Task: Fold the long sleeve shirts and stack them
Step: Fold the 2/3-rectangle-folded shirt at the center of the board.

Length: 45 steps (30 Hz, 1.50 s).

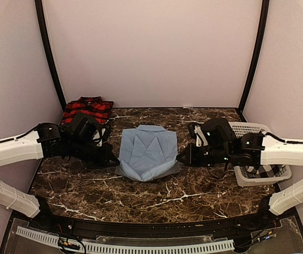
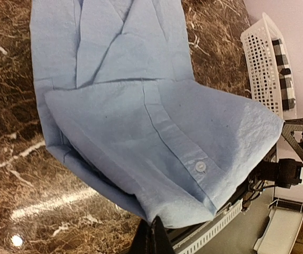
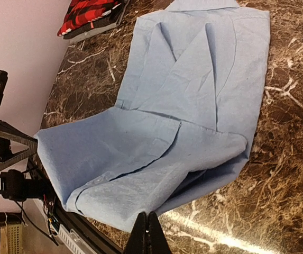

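- Left claw (image 1: pixel 112 159) and right claw (image 1: pixel 181 157) are both pinched tight on the near edge of the blue shirt (image 1: pixel 147 151), one at each side.
- It lies mid-way across the table (image 1: pixel 193 193), sleeves tucked in.
- Red shirt (image 1: pixel 88 108) sits folded, back left.
- Step, I think: folding the bottom half up.
- Next: carry that edge to the collar (image 1: pixel 150 127) together, then let go.

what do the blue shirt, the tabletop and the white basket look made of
The blue shirt: matte woven cloth, probably cotton (soft creases, stitched button placket); tabletop: glossy brown marble or marble-look laminate (white veins, glare spots); basket: white rigid plastic, seemingly (moulded lattice walls).
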### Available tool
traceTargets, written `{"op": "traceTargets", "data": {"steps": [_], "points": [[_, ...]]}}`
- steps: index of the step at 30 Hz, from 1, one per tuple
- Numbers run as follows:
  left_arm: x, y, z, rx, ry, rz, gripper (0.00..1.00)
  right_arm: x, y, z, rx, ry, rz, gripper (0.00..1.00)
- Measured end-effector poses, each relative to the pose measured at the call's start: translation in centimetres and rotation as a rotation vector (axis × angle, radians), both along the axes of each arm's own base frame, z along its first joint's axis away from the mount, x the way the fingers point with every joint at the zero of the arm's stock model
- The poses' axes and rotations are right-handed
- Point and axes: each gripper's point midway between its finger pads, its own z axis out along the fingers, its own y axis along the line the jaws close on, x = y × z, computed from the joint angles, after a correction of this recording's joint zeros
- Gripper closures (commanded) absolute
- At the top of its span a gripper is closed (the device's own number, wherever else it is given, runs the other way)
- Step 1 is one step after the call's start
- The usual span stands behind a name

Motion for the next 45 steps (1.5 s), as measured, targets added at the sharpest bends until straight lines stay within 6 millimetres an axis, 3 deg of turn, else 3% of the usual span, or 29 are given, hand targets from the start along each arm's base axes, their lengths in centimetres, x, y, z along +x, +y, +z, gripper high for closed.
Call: {"op": "traceTargets", "data": {"steps": [5,11,14,19,22,26,30,36,40,45], "points": [[4.9,1.2,0.7,-0.004,-0.002,0.081,1.00,4.8,-0.9,0.1,-0.031,-0.013,-0.071,1.00],[11.5,0.5,2.0,-0.054,-0.020,0.113,1.00,11.3,-1.0,0.8,-0.032,-0.033,-0.127,1.00],[14.8,0.1,1.7,-0.077,-0.024,0.123,1.00,15.1,-1.0,0.4,-0.024,-0.030,-0.150,1.00],[21.7,-0.1,-1.2,-0.113,-0.020,0.152,1.00,22.4,-0.8,-2.3,-0.005,-0.017,-0.188,1.00],[25.4,-0.4,-4.2,-0.122,-0.008,0.162,1.00,26.1,-0.5,-5.8,-0.003,0.016,-0.198,1.00],[28.8,-0.8,-9.4,-0.119,0.034,0.172,1.00,28.9,-0.2,-10.6,-0.019,0.076,-0.203,1.00],[29.1,-1.2,-13.1,-0.111,0.087,0.163,1.00,29.1,0.3,-14.1,-0.033,0.128,-0.191,1.00],[27.9,-1.3,-14.1,-0.140,0.106,0.156,1.00,28.0,0.7,-15.1,-0.020,0.148,-0.182,1.00],[24.5,-0.7,-14.1,-0.151,0.129,0.158,1.00,24.3,0.9,-15.3,-0.010,0.166,-0.163,1.00],[17.7,0.4,-13.2,-0.129,0.171,0.159,1.00,16.3,0.6,-14.8,-0.036,0.212,-0.116,1.00]]}}
